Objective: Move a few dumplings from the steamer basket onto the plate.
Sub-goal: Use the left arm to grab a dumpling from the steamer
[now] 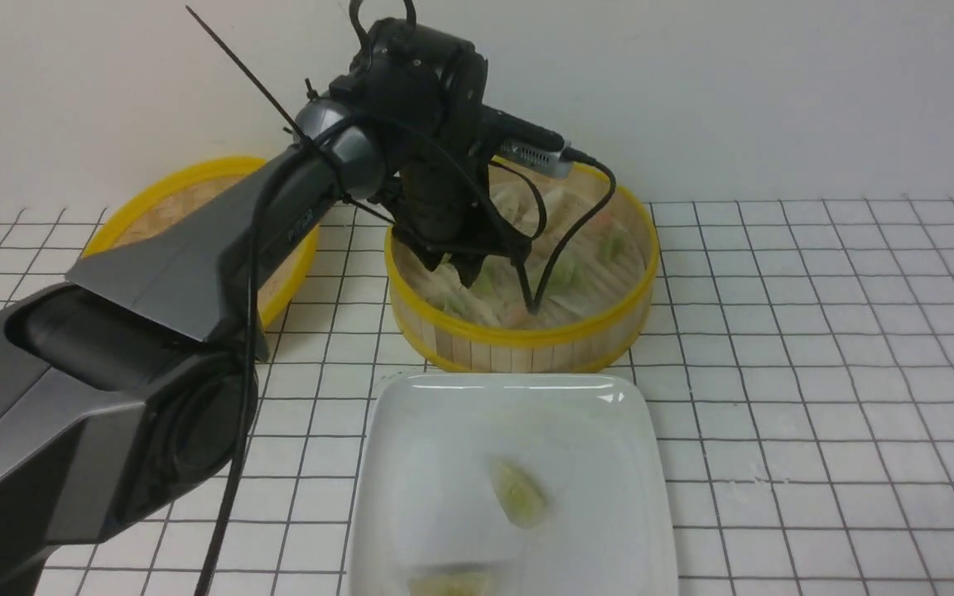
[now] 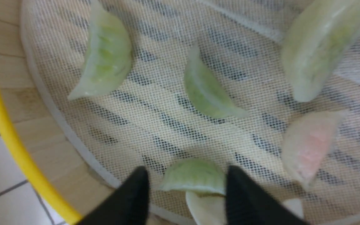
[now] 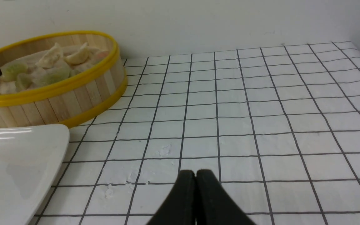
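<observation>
— Dumplings [image 1: 518,493] sit in two places: a pale green one at mid-plate, another near the edge of my front view, the rest in the steamer basket [image 1: 527,358]. My left gripper [image 2: 187,182] stands over the basket, its fingers apart, a green dumpling [image 2: 195,176] between them.

— Is it gripped?

— I see no firm hold; I read the jaws as open around it. My right gripper [image 3: 195,175], over the bench [image 1: 816,397], is closed on nothing.

— What could go wrong from here?

— A whitish dumpling [image 2: 205,206] lies against the green one, so closing could pinch both or drag the neighbor along. Squeezing too hard could split the thin skin, and a low, sideways exit could catch the cloth liner [image 2: 130,131] or the basket's yellow rim.

— And the containers?

— The basket, cloth-lined, holds green pieces, whitish ones and a pinkish dumpling [image 2: 311,147]. The white plate [image 1: 436,439], just beside it on the bench, bears two. The flat woven lid [image 1: 299,277] rests on the basket's left.
</observation>
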